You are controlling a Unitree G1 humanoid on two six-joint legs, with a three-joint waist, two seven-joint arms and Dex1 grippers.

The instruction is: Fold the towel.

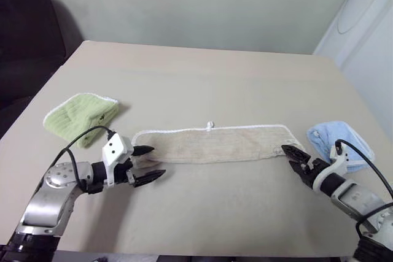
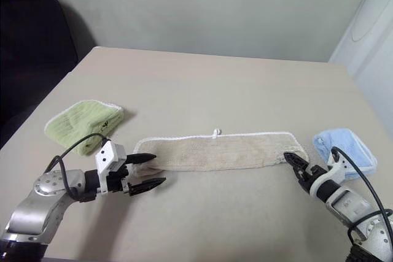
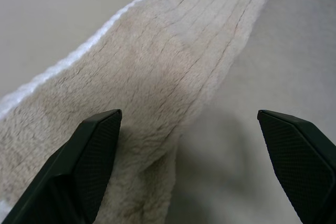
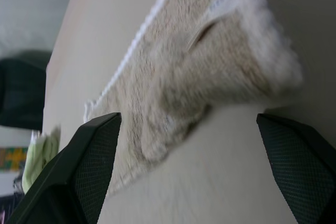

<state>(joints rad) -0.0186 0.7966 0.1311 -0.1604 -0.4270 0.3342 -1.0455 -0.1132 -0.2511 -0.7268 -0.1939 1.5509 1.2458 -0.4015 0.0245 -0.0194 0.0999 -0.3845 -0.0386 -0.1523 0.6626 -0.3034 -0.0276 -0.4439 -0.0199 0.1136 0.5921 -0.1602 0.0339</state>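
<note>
Beige desk (image 1: 202,207) fills the scene. Nearest, the left hand (image 1: 147,164) sits open at the towel's left end, one finger touching the cloth. The right hand (image 1: 293,156) is open too, at the towel's right end. Between them the tan towel (image 1: 221,143) lies flat as a long strip, its white loop (image 1: 210,125) on the far edge. Farther left rests a green cloth (image 1: 81,118); at right, a blue cloth (image 1: 338,139).
</note>
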